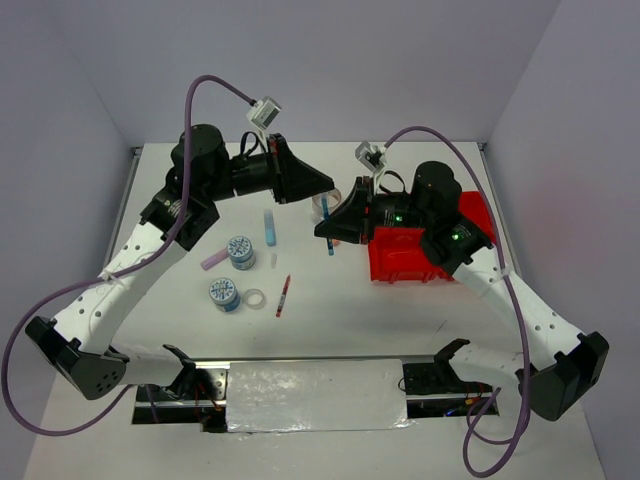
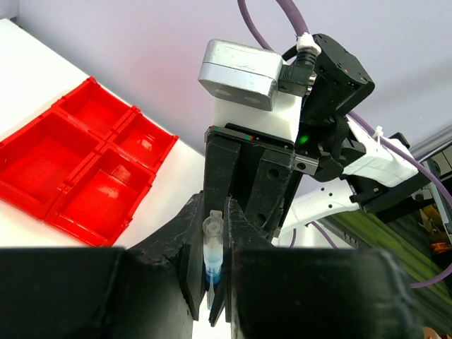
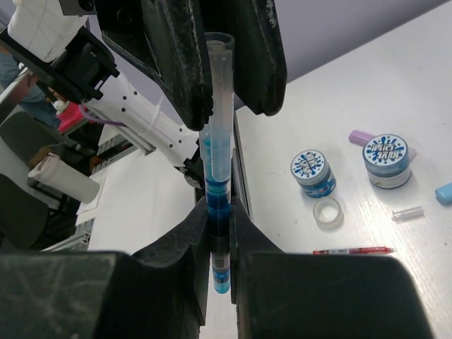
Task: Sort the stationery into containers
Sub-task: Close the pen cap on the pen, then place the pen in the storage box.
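On the bench (image 1: 350,320) the tray (image 1: 400,262) sits right. Left of centre, the farther jar stands behind the nearer jar. A marker (image 1: 214,259) lies just left of the farther jar. A tape ring (image 1: 255,298) and then a flat pen (image 1: 284,295) lie right of the nearer jar. A second marker (image 1: 270,227) lies behind them. Left of the tray, an upright pen (image 3: 219,162) is pinched between the left claw (image 2: 214,240) and right claw (image 3: 219,219).

Table (image 1: 330,340) holds red tray (image 1: 400,262), jars, red pen (image 1: 284,295), possibly a cap (image 1: 273,260).

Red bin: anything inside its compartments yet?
From the left wrist, no stationery shows in the four compartments of the red bin; its left corner is out of frame. From above, the right arm covers much of it.
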`<action>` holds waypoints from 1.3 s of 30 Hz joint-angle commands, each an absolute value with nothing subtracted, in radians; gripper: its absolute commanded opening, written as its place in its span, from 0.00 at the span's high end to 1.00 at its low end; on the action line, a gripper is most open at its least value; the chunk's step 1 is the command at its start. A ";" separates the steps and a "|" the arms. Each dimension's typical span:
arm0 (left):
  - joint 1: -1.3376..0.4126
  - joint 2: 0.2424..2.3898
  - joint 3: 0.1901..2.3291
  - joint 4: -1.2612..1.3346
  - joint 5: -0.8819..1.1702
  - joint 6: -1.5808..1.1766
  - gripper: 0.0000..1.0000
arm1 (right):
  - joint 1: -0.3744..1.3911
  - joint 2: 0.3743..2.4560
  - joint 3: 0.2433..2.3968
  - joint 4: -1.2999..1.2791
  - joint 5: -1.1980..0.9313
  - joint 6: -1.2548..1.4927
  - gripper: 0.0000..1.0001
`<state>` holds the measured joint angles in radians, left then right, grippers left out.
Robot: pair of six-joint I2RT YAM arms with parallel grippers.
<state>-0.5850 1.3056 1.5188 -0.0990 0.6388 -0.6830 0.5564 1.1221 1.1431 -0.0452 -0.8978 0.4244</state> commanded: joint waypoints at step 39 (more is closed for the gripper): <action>-0.368 1.123 1.381 -0.506 0.073 -0.830 0.01 | 0.364 1.225 1.063 -0.771 0.540 1.127 1.00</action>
<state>-0.3698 1.1790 1.4475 -0.5186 0.0170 -0.8200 0.3820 1.1740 0.9764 -0.6018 0.3012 0.9298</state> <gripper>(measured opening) 0.993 0.170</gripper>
